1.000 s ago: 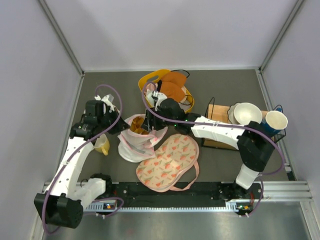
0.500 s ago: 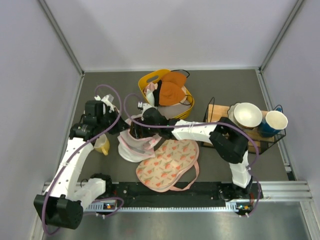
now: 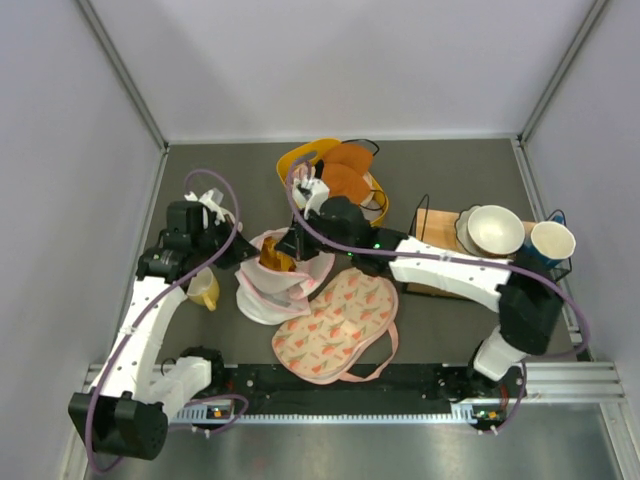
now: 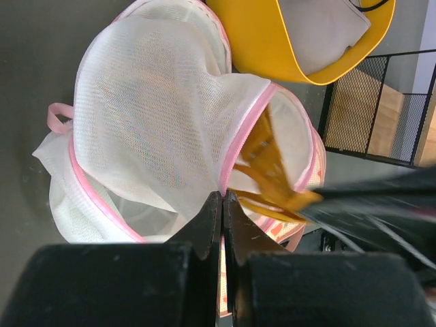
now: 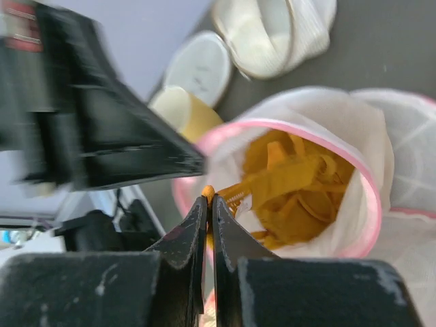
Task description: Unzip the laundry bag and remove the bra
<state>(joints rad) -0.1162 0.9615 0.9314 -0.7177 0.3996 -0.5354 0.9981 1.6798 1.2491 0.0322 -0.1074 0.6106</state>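
The laundry bag [image 3: 268, 293], white mesh with a pink zipper edge, lies open in the middle of the table. My left gripper [image 4: 223, 195] is shut on its pink rim [image 4: 240, 146] and holds the mouth up; from above, the left gripper [image 3: 238, 256] sits at the bag's left side. The mustard bra [image 5: 300, 197] lies mostly inside the bag [image 5: 371, 204]. My right gripper [image 5: 208, 195] is shut on a strap end of it, at the bag's mouth. In the top view the bra [image 3: 274, 257] shows just under the right gripper [image 3: 287, 248].
A yellow basket [image 3: 300, 158] with orange fabric stands behind the bag. A cream pouch with red print [image 3: 335, 325] lies in front. A wire rack [image 3: 430, 250] with a bowl [image 3: 495, 228] and a blue cup [image 3: 551, 243] is at the right. A yellow cup [image 3: 205, 290] sits beside the left arm.
My right gripper reached into the bag's mouth, went from open to shut on the bra strap, and has drawn back a little. The left gripper has kept its hold on the rim.
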